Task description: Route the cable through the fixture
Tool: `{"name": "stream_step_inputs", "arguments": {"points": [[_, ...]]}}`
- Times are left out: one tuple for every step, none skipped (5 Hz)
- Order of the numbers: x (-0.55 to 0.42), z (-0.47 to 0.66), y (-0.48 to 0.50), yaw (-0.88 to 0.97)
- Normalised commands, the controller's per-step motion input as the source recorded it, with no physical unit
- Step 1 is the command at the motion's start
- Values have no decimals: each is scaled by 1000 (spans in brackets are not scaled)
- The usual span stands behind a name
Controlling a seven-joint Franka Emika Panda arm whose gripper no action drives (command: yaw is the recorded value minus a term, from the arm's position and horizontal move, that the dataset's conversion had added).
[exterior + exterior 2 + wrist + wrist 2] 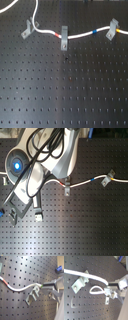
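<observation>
In the first exterior view the white cable [80,36] runs from the top edge past the dark grey slanted fixture [26,29] and on rightward. It carries a red band [56,34], a blue band [95,33] and a yellow-orange band [118,31]. It hangs above the fixture's forked top. No arm shows in this view. In the first wrist view my gripper [41,286] is shut on the cable [22,289], just above a grey bracket [32,296]. In the second wrist view the cable [94,277] crosses that bracket [79,282] and loops into the gripper [107,291].
An upright grey bracket [64,38] and a paler slanted bracket [113,29] carry the cable on the black perforated board [65,90]. In the second exterior view the arm [50,163] covers the board's left, with its blue-lit joint [17,164] and grey parts [39,212] nearby.
</observation>
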Motion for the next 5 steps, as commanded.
{"name": "stream_step_inputs", "arguments": {"points": [[-6, 450, 214, 209], [-26, 429, 243, 334], [-89, 329, 175, 369], [-294, 64, 165, 471], [-339, -71, 98, 511]]}}
